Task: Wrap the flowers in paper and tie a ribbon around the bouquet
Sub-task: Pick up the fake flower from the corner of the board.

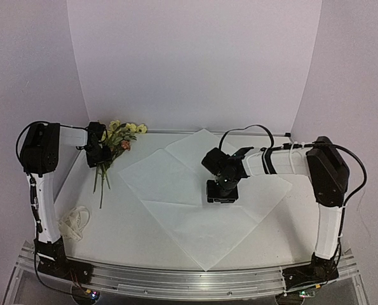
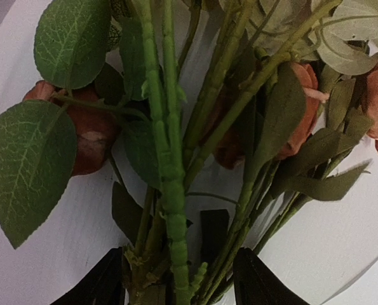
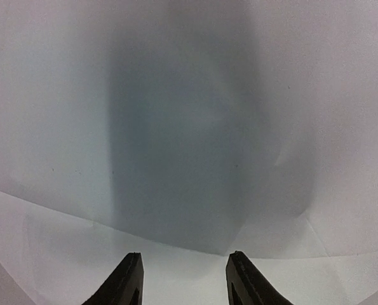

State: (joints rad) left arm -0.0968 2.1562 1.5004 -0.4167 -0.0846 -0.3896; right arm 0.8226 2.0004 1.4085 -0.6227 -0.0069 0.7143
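The flowers [image 1: 121, 135], pale yellow blooms with several orange-brown ones, lie at the back left of the table with their green stems [image 2: 169, 159] trailing toward me. My left gripper [image 1: 98, 155] sits over those stems. In the left wrist view its jaws [image 2: 179, 251] stand on either side of the bundle, close against it and still apart. The paper [image 1: 195, 216], a large creased white sheet, lies flat in the middle. My right gripper [image 1: 222, 198] points down just above it, open [image 3: 185, 254], with only paper [image 3: 189, 127] below. The ribbon [image 1: 74, 222] lies bunched at the front left.
A curved white backdrop [image 1: 195, 63] closes off the back and both sides. A metal rail [image 1: 189, 276] runs along the near edge between the arm bases. One paper corner [image 1: 204, 267] reaches almost to that rail.
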